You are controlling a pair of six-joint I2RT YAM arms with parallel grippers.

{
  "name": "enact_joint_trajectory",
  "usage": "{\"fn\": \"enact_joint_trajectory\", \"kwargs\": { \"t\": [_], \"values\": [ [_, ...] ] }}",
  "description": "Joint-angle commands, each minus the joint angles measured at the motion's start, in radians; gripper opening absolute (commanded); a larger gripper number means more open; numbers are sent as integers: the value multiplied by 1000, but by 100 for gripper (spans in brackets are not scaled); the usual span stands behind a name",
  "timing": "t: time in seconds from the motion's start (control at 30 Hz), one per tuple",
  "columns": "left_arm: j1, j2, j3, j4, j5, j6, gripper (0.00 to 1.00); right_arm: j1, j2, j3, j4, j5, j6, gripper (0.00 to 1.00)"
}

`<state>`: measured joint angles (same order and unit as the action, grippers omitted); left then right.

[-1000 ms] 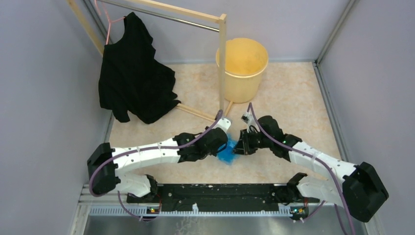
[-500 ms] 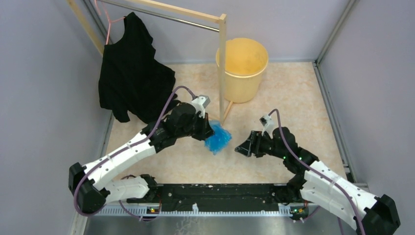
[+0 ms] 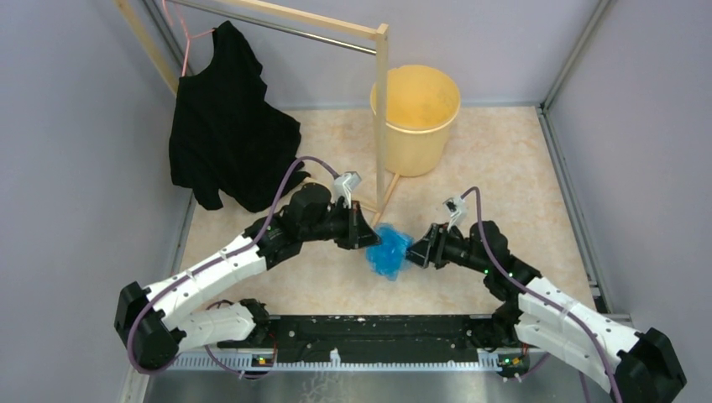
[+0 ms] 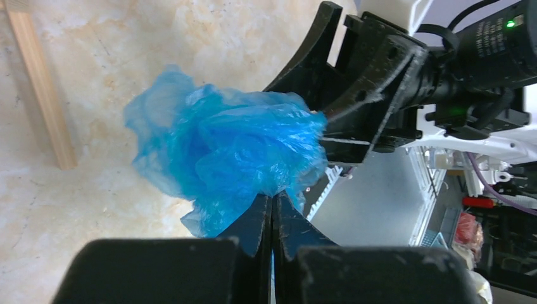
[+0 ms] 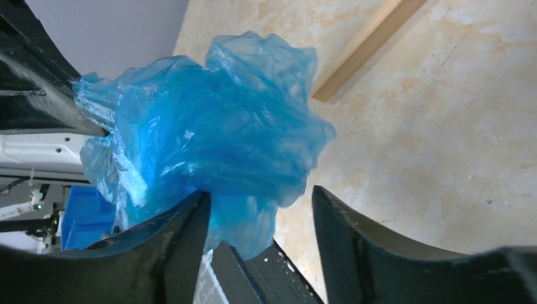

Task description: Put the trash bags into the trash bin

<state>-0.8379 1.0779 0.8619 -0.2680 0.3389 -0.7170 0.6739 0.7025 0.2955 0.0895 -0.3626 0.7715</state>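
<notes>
Right hand (image 3: 413,250) nearer bag (image 3: 388,252), rack (image 3: 382,109) behind

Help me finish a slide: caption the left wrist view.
Left gripper pinches the blue trash bag while the open right gripper straddles its far side.

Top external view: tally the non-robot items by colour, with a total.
Blue: 1, crumpled blue plastic trash bag
Yellow-orange: 1, round pale yellow-orange plastic trash bin
Black: 1, black cloth garment
Pink: 1, thin pink hanger
Light wood: 1, light wooden rack
Total: 5
</notes>
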Motion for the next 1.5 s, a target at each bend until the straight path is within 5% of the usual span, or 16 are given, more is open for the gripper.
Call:
{"fn": "enact_joint_trajectory", "kwargs": {
  "t": [0.0, 0.1, 0.13, 0.23, 0.43, 0.53, 0.7, 1.0, 1.3, 1.47],
  "values": [
    [13, -28, 38, 45, 41, -28, 0, -4, 29, -43, 236, 24, 60, 49],
    [17, -35, 53, 25, 29, -27, 0, -4, 74, -91, 425, -22, 137, 3],
    [18, -43, 54, 15, 12, -23, 0, -4, 86, -94, 432, -24, 142, 0],
    [20, -77, 56, -47, -102, 2, 0, -10, 78, -60, 300, -17, 82, 0],
    [35, -161, -5, -127, -306, 3, 0, -12, -12, 215, -358, 229, -221, 0],
    [47, -180, -44, -127, -329, -10, 0, -12, -60, 355, -479, 281, -309, 0],
    [74, -169, -31, -144, -366, 17, 0, -11, -49, 525, -537, 263, -357, 0],
    [80, -173, -73, -97, -284, 36, 0, -12, -5, 238, -414, 213, -202, 3],
    [83, -168, -19, -133, -337, 117, 0, -13, -50, 401, -621, 588, -257, 3],
    [85, -193, 11, -169, -370, 167, 0, -13, -12, 390, -565, 513, -289, 7]
  ]
}}
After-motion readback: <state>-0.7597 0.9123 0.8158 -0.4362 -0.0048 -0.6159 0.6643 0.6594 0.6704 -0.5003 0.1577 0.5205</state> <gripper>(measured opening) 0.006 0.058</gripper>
